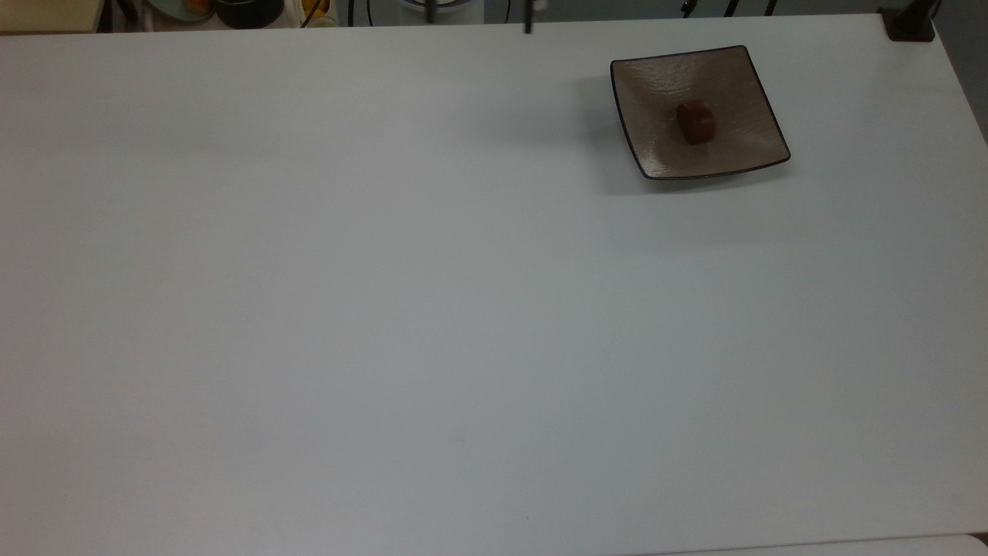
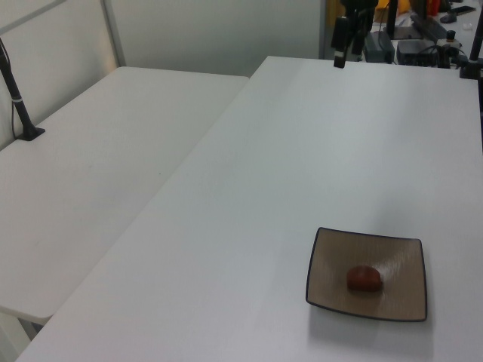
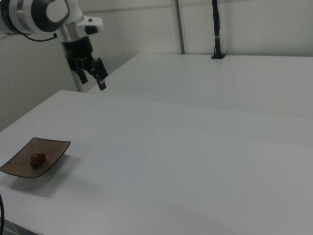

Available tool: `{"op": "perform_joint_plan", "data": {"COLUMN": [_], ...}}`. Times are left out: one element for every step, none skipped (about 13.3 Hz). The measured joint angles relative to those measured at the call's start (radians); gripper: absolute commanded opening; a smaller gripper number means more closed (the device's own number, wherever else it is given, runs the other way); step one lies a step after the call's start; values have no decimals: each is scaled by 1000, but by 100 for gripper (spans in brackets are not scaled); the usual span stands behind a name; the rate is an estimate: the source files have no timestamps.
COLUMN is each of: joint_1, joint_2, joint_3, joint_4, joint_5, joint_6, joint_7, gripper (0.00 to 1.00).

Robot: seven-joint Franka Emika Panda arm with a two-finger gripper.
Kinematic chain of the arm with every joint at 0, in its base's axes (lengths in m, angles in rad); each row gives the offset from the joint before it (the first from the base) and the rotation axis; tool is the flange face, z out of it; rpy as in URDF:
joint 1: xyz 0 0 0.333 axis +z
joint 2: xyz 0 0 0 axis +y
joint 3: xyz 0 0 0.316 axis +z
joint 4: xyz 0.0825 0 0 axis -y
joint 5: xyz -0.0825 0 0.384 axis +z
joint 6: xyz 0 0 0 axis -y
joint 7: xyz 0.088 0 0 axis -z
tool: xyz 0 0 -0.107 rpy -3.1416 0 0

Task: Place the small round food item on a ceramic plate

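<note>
Arm reaches in from right view's upper left, white links with grey joint bands, wrist angled downward. Gripper point(image 3: 92, 76) hangs high above table point(image 3: 195, 147), touching nothing, near table's far edge as right view shows it. Two dark fingers point(image 3: 101, 79) point down and slightly toward right view's right, spread apart, nothing between them. In left view gripper point(image 2: 343, 41) sits at top edge, above table's far end. In top view, finger tips point(image 1: 528, 23) barely enter at top edge.
</note>
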Motion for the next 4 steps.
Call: {"op": "perform_joint_plan", "data": {"joint_1": [-14,-28,-42,-56], "joint_2": [-4,-6,-7,-7], "joint_3": [-10,-16,-20,-26], "joint_4": [-2,-3,-5,-8], "joint_5": [0,0,0,0], "joint_6": [-14,-17,-17,-16], "joint_7": [-46,-99,-145,-202], "gripper": [100,100,100,100]}}
